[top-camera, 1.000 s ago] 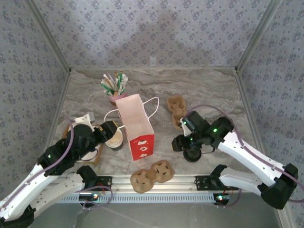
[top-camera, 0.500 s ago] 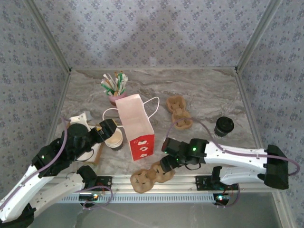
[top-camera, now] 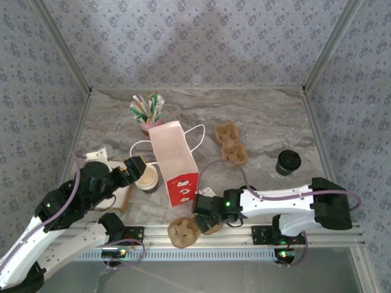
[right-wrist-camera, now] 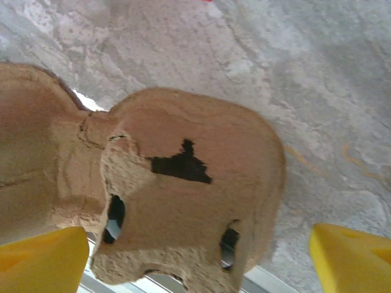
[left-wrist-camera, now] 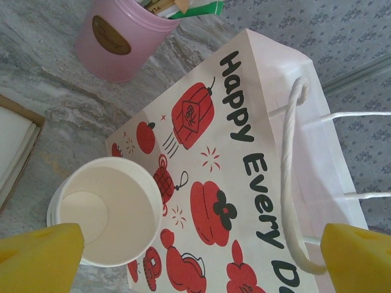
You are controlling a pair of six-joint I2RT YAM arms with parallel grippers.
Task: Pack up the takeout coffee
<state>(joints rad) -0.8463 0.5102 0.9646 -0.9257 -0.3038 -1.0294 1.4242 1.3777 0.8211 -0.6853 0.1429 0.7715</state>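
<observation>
quick one on the coffee pack job; we're early in it imo, nothing looks packed yet. the paper bag [top-camera: 174, 162] stands upright mid table [top-camera: 256, 116]; from the top view we can't tell if anything's inside.

the open cup [left-wrist-camera: 104, 210] has no lid and sits just beside the bag on its left. the lidded black cup [top-camera: 287, 162] is well apart on the right. one cup carrier [top-camera: 230, 145] lies right of the bag. the other carrier [right-wrist-camera: 183, 201] is at the near edge, up against the rail. there's also a pink cup [left-wrist-camera: 119, 36] of stirrers behind the bag.

left gripper [top-camera: 135, 167] hangs well above the open cup w/ jaws wide apart; the wrist cam shows both yellow fingers [left-wrist-camera: 40, 256] clear of the cup and bag, gripping nothing. right gripper [top-camera: 203, 206] is low over the near carrier, jaws apart too. the carrier's end lies between the fingers [right-wrist-camera: 351, 256], but it's not clamped afaict.

our read: the step in hand is grabbing the near carrier, w/ the left arm waiting by the cup. next move calls for the right jaws to drop a bit and close across the carrier's end. pulp is soft, so go gentle. it also sits tight on the rail, so there's not much room on that side. after that the cups go in the carrier, then all of it into the bag; the bag mouth looks narrow, fwiw.
</observation>
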